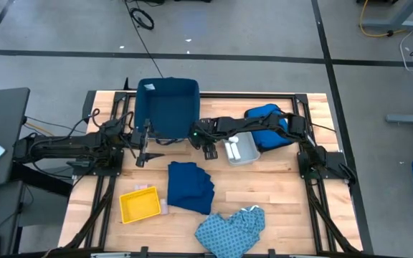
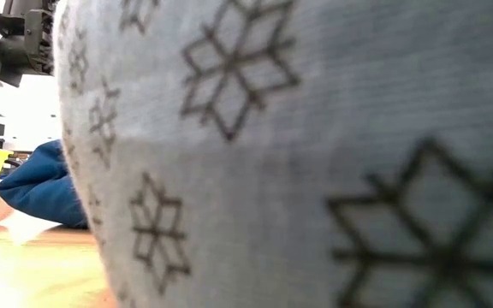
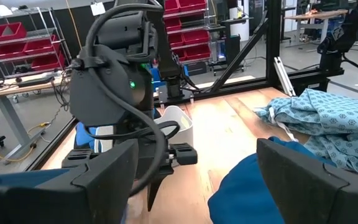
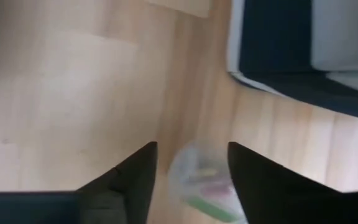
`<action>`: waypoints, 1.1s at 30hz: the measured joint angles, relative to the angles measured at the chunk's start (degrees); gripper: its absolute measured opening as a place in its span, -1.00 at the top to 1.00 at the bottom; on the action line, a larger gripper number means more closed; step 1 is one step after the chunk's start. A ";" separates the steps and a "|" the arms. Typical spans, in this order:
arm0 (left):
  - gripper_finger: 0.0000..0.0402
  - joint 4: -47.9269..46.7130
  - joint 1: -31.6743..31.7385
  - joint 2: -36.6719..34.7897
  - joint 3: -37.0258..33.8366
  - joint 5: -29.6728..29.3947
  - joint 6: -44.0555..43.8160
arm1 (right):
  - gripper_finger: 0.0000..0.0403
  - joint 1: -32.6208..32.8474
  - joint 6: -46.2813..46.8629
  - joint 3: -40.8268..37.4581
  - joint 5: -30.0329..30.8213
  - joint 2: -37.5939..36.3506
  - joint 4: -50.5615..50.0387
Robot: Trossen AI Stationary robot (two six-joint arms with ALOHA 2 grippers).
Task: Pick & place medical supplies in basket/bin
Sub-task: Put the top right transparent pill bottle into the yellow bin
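Observation:
My right gripper (image 1: 207, 148) is open and points down at the table's middle, just in front of the navy soft-walled bin (image 1: 167, 107). In the right wrist view a small clear packet with green inside (image 4: 199, 180) lies on the wood between its fingers (image 4: 135, 174). My left gripper (image 1: 143, 155) is open and empty, left of the right one (image 3: 196, 148). A light grey tray (image 1: 241, 149) holds white packets. A dark navy garment (image 1: 191, 186) and a light blue patterned garment (image 1: 231, 229) lie on the table nearer the front. The patterned cloth (image 2: 315, 154) fills the low view. My right gripper's fingers stand on either side of the small clear packet (image 4: 191, 171), coming from above. The picture is blurred, and I cannot tell whether they touch it.
A yellow tray (image 1: 140, 204) stands at the front left with a small white thing beside it (image 1: 165, 208). A royal-blue puffy bundle (image 1: 267, 125) lies under the right arm at the back right. Bare wood shows between the two grippers and the navy garment.

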 joint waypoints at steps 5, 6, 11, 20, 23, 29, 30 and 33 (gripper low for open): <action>-0.64 -0.16 0.00 0.01 0.02 0.00 -0.06 | 0.45 1.48 0.29 -0.13 -0.03 0.18 -0.81; -0.64 -0.20 0.02 0.00 0.02 0.00 -0.06 | 0.54 1.81 0.33 -0.14 -0.01 0.20 -1.06; -0.64 -0.22 0.00 0.00 0.02 0.00 -0.30 | 0.93 3.79 0.94 -0.24 0.06 0.26 -2.33; -0.64 -0.41 0.00 0.01 0.02 0.01 -0.39 | 0.61 5.71 2.10 -0.29 4.14 -1.97 -3.69; -0.64 -0.42 0.00 0.00 0.02 0.02 -0.46 | 0.37 5.70 2.38 -0.29 4.86 -2.63 -4.31; -0.64 -0.51 0.00 0.02 0.02 0.16 -0.46 | 0.02 4.31 3.53 -0.26 4.92 -2.82 -5.29; -0.64 -0.51 0.01 0.00 0.03 0.37 -0.46 | -0.03 4.09 3.49 -0.26 4.92 -2.86 -5.29; -0.64 -0.53 0.00 0.02 0.04 0.66 -0.46 | -0.12 3.60 2.77 -0.26 6.27 -2.86 -5.36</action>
